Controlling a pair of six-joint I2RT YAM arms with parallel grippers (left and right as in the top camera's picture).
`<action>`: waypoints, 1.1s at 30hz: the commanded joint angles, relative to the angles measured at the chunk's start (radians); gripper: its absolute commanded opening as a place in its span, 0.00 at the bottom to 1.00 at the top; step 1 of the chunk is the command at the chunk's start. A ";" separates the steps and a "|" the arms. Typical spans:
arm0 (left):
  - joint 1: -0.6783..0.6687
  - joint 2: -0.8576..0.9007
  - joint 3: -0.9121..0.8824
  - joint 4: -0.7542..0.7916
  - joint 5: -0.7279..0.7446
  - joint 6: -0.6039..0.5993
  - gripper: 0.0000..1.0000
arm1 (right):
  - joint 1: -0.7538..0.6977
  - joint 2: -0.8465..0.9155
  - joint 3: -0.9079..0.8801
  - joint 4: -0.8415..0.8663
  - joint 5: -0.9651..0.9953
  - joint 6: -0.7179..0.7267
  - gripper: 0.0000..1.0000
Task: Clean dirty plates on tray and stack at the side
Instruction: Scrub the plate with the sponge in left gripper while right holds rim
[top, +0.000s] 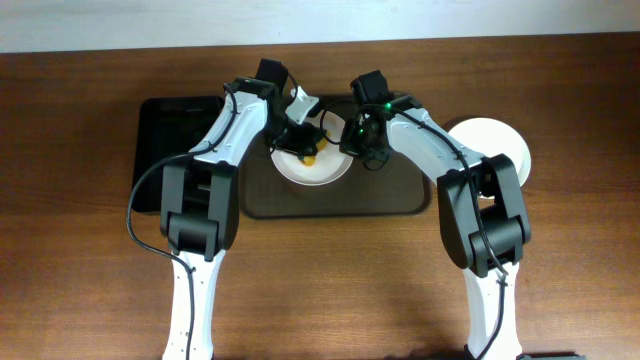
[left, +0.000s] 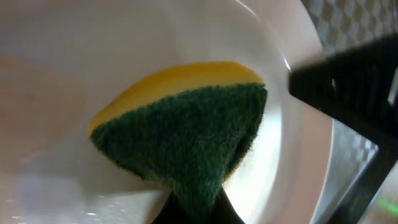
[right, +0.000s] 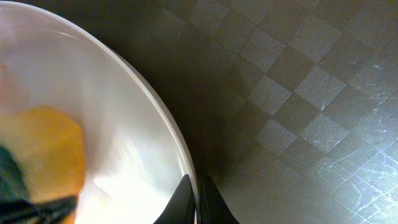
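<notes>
A black tray (top: 175, 140) lies far left on the table (top: 80, 250); just beside it sits the brown tray (top: 390, 200), holding a white plate (top: 312, 172) in its left half; the left gripper (left: 193, 210) pinches a yellow-green sponge (left: 186, 130) that rests in that plate; the right gripper (right: 198, 202) appears clamped on the plate's right rim; another plate (top: 495, 140) rests on the table right of the tray, whether single or stacked I cannot tell.

Under me a brown wood-grain table (top: 70, 280) runs left to right; past its far edge lies a pale strip (top: 120, 25), evenly lit
</notes>
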 joint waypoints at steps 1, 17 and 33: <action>0.022 0.027 -0.011 0.088 -0.160 -0.179 0.01 | -0.003 0.025 -0.022 -0.002 0.042 0.017 0.04; 0.032 0.027 -0.011 -0.107 -0.254 -0.212 0.01 | -0.003 0.025 -0.022 -0.002 0.041 0.013 0.04; -0.052 0.027 -0.011 -0.093 0.062 -0.236 0.01 | -0.003 0.025 -0.022 -0.002 0.042 0.013 0.04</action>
